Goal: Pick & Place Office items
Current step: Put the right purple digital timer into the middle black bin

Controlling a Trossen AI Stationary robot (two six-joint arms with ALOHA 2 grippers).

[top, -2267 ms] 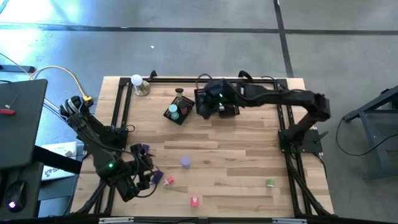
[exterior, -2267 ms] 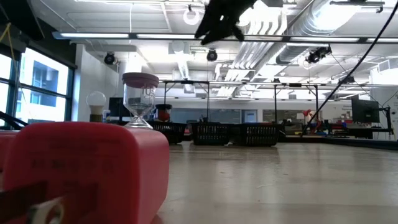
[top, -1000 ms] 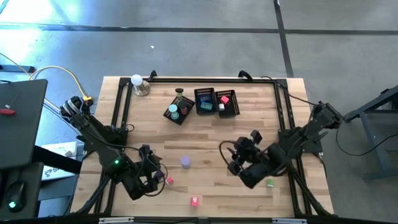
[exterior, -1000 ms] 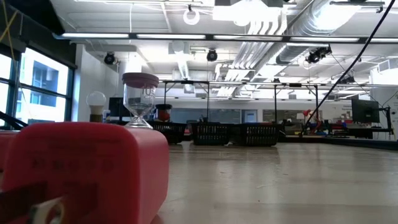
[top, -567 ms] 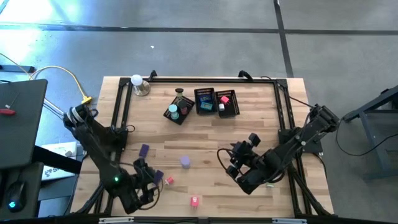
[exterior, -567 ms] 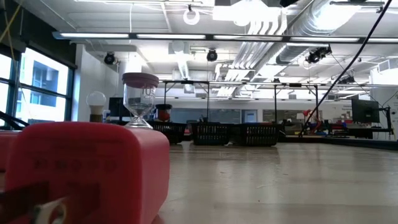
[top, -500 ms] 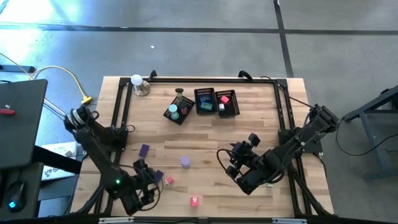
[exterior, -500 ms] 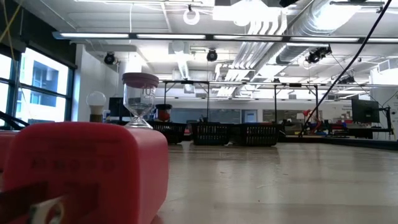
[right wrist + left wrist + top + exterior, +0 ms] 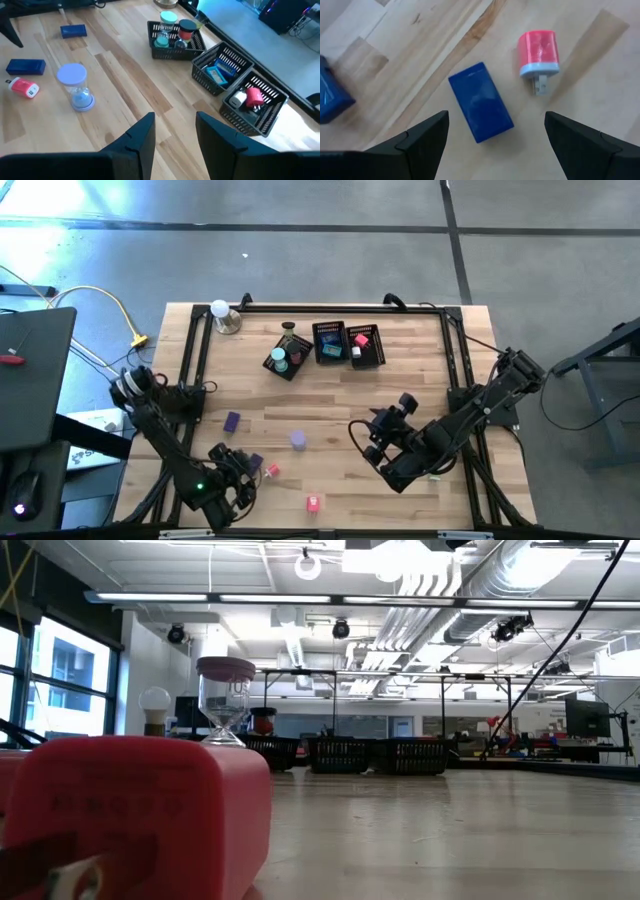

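My left gripper is open near the table's near left corner, pointing down. Its fingers stand wide on either side of a blue block without touching it. A pink plug lies flat beside the block, and a second blue piece shows at the picture's edge. My right gripper is open above the table's middle right and holds nothing. A purple-topped hourglass stands upright. A purple block and a pink piece lie on the wood.
Three black mesh baskets stand along the far side and hold small pieces. A white ball on a metal base sits at the far left corner. The pink piece fills the low view's left side. Bare wood lies between the arms.
My left gripper has moved toward the table's near edge, away from the purple block, which now lies uncovered, and stands over the blue block. My right gripper has moved well toward the near edge and slightly right. No piece has moved.
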